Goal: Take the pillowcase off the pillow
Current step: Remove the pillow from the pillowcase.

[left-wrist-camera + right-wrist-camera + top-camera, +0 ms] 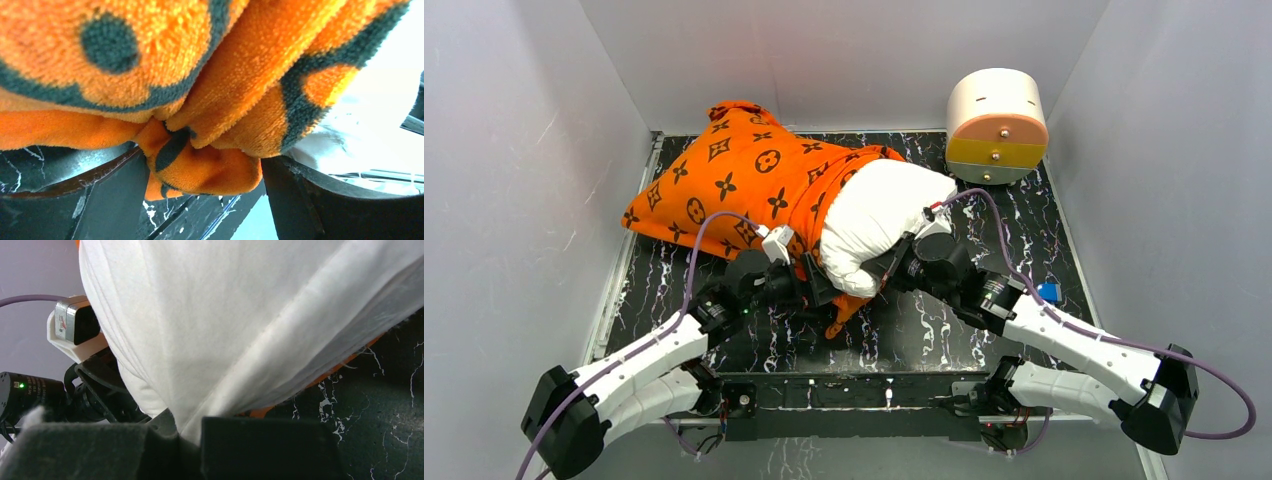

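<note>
From where I stand, 2 arms reach in from the near edge of the dark marbled table (924, 330), and they meet at the middle. The left arm reaches in above the table, angling up and to the right, elbow raised high, its wrist bent toward the near hem of the pillowcase (734, 175). The left gripper (202, 170) has its jaws apart with a bunched orange fold sitting between them and touching both fingers (310, 200); I cannot tell whether that fold is pinched or merely lying there. There is 1 pillowcase, bright orange with dark flower and circle motifs, lying diagonally from the far left corner toward the centre, its open end facing right and forward. There is 1 pillow (874, 215), plain white and plump, its right part bulging out of that open end while the rest is hidden inside the cover. The right arm comes in from the right, folded back at the elbow, forearm sloping up and left, wrist just beside the bare white end. The right gripper (190, 427) is clenched on the pillow's seamed edge, the white cloth rising straight out from between its 2 dark fingers. Farther right, at the back, stands 1 round drawer box (996, 125), well apart from both grippers.
</note>
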You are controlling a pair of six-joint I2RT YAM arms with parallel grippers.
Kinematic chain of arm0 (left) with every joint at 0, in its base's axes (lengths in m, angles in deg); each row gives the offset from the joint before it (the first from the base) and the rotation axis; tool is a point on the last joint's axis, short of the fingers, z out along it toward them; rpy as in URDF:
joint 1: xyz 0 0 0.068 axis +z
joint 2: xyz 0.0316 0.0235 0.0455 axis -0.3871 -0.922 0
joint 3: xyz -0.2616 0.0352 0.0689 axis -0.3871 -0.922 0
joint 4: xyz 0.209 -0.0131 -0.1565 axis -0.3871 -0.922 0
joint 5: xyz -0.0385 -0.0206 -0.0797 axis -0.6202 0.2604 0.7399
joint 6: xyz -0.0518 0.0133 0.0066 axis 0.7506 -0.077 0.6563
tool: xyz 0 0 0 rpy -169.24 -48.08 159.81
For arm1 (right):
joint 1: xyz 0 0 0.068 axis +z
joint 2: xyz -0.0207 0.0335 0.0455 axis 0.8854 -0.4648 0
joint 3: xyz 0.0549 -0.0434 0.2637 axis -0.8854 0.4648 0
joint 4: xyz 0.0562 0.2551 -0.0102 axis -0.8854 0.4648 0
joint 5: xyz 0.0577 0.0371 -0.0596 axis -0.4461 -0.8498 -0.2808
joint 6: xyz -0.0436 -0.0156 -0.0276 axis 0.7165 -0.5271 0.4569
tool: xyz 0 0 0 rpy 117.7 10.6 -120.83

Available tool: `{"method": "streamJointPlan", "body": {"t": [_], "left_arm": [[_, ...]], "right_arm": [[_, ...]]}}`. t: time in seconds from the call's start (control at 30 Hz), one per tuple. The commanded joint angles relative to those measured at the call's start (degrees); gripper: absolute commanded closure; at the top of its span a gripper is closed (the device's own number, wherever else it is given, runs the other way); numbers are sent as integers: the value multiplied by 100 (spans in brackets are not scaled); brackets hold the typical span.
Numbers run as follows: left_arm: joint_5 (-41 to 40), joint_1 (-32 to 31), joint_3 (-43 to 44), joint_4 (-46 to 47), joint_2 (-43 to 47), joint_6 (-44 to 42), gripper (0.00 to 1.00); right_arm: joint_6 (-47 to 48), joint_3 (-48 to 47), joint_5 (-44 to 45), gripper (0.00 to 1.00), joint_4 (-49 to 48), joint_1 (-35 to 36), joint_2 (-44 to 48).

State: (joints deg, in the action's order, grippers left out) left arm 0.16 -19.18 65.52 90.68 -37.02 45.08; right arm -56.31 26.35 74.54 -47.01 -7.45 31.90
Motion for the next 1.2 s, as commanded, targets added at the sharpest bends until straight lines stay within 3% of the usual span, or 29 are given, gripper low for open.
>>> {"method": "streamJointPlan", "body": {"t": [0.0,0.13,0.3,0.43,0.53,0.6,0.67,0.77,0.83,0.9,0.93,1.17], "left_arm": [[255,7,-14,733,-45,35,26],[40,3,293,683,-333,-139,50],[-950,4,423,8,-180,-356,99],[-2427,16,561,-1416,211,-547,100],[-4189,23,455,-2605,773,-293,100],[-4823,36,248,-2947,1126,-235,100],[-5144,50,64,-2975,1541,-347,100],[-4813,57,-22,-2727,1684,-634,100],[-4157,57,-6,-2388,1569,-959,83],[-3485,57,203,-2286,1373,-1101,55],[-3274,58,349,-2283,1263,-1194,47],[-2729,58,1427,-2172,1193,-1833,18]], "right_arm": [[109,-553,162,100,-666,-45,167],[108,-550,150,100,-630,-45,185],[246,-593,586,100,-212,-61,327],[344,-711,1650,100,741,-94,544],[107,-753,2196,100,1571,-127,740],[-64,-734,2473,100,2013,-129,890],[-212,-619,2663,100,2238,-129,1091],[-235,-308,2702,100,2155,-132,1454],[-191,-73,2645,100,1959,-131,1648],[-130,58,2538,100,1850,-128,1713],[-76,86,2487,100,1822,-132,1695],[49,189,2261,100,1739,-132,1341]]}}
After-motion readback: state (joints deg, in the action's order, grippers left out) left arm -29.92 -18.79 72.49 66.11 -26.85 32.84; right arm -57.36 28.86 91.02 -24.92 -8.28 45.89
